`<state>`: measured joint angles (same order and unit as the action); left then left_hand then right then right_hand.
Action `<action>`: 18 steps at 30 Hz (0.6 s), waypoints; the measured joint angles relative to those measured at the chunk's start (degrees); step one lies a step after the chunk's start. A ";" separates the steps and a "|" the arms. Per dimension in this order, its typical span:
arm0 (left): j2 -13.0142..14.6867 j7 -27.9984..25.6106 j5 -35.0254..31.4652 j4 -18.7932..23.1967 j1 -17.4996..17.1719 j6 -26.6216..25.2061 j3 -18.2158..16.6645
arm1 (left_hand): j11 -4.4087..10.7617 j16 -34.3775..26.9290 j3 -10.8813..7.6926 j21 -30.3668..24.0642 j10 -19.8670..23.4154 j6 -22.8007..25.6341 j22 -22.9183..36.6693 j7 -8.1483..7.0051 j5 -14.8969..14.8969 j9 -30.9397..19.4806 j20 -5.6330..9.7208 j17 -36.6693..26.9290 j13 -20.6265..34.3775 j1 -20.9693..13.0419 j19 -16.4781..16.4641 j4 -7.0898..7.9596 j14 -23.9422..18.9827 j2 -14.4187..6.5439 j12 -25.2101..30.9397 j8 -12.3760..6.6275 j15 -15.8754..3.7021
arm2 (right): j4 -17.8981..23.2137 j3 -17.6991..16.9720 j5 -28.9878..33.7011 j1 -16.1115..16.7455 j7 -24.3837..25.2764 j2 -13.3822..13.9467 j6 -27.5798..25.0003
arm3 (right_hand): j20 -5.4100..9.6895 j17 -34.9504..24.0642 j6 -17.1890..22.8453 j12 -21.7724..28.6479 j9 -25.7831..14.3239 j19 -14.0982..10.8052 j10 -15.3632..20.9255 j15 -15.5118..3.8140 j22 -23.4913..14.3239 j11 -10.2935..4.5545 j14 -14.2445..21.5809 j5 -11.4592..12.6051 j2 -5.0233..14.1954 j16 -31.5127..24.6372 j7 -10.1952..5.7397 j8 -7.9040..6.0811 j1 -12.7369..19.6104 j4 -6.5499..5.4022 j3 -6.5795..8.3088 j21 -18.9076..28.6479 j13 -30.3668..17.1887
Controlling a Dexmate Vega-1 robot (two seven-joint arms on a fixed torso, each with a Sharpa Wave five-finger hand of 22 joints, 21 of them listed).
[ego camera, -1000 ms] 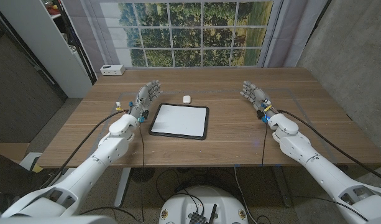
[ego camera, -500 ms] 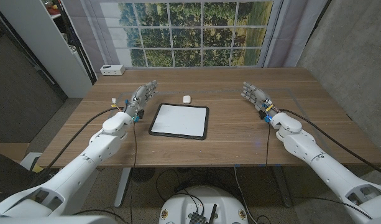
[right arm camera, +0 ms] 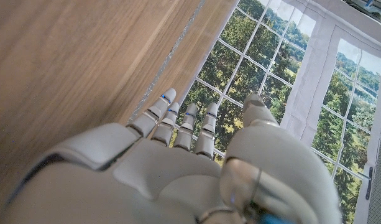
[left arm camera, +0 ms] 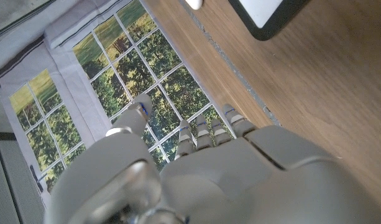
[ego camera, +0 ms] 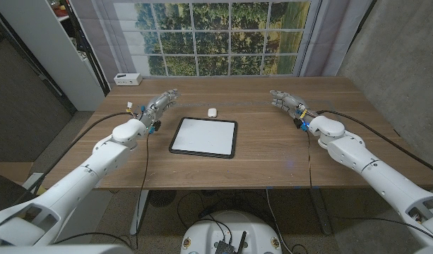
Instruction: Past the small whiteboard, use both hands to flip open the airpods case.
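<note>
While one airpods case (ego camera: 211,111) sits just beyond one whiteboard (ego camera: 204,137), left hand (ego camera: 160,104) and right hand (ego camera: 287,101) flank it, fingers apart, holding nothing.

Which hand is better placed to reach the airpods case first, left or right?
Left, probably. The left hand hangs open nearer the airpods case, which lies just past the whiteboard. The right hand, also open, has more bare table to cross. Neither touches it.

- My head camera looks down over the whole table (ego camera: 258,152).
- Both wrist cameras sit close behind my hands, facing the window backdrop (ego camera: 223,35), which all views share.
</note>
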<state>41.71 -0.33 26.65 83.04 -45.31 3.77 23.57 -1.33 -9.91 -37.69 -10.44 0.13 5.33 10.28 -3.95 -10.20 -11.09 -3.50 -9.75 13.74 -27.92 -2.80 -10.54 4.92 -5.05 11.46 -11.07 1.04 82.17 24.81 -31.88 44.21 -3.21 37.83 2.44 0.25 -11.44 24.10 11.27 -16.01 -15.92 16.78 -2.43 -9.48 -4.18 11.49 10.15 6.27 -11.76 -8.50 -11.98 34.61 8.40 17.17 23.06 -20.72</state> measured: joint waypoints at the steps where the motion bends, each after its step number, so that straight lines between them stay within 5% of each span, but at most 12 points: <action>1: 0.28 0.12 -0.39 0.13 0.40 -0.39 0.31 | -0.04 0.00 0.00 0.00 -0.83 -0.28 0.00 -0.27 0.00 0.00 0.02 0.00 0.00 -0.51 0.73 0.00 0.70 0.24 -0.03 0.00 0.11 | 0.21 0.10 0.10 -0.14 -0.01 0.18 -0.18 | -0.16 0.00 0.17 0.00 0.06 0.16 0.00 0.10 0.00 0.00 -0.14 0.00 0.00 0.00 -0.17 0.00 0.00 0.00 0.00 0.00 0.00; 13: 3.56 4.14 -9.21 -0.04 8.07 -6.95 5.99 | 1.02 0.00 1.22 0.00 -4.25 2.53 -0.16 -4.24 0.28 -0.53 -0.48 0.01 0.26 -4.02 3.31 -0.08 3.80 1.97 -0.03 -1.99 -0.04 | 1.85 0.32 0.78 0.02 0.44 1.28 -1.47 | -0.35 -0.01 0.26 0.00 0.26 0.35 0.00 0.39 0.01 0.00 -0.42 0.01 0.00 0.00 -0.26 0.00 0.00 0.00 0.00 -0.49 0.27; 18: 3.32 6.25 -12.20 -2.27 11.28 -7.72 8.25 | 1.47 0.00 1.91 0.00 -4.71 3.08 -0.16 -4.70 0.28 -0.53 -0.57 -0.06 0.20 -5.00 4.03 -0.13 4.26 2.95 -0.03 -2.30 -0.22 | 2.70 0.15 1.07 0.62 1.22 1.57 -1.54 | -0.35 -0.01 0.26 0.00 0.32 0.35 0.00 0.39 0.01 0.00 -0.42 0.01 0.00 0.00 -0.26 0.00 0.00 0.00 0.00 -0.82 0.27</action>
<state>45.03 5.92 14.45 80.77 -34.04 -3.95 31.82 0.14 -9.91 -35.78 -10.44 -4.57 8.41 10.12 -8.65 -9.92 -11.61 -4.08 -9.81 13.94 -32.91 1.23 -10.66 9.17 -2.11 11.43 -13.37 0.82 84.87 24.95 -30.80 44.83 -1.99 39.40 0.90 -0.10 -11.45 24.36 11.27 -15.69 -15.56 16.78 -2.05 -9.47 -4.18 11.06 10.16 6.27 -11.76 -8.76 -11.98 34.61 8.39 17.17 22.24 -20.45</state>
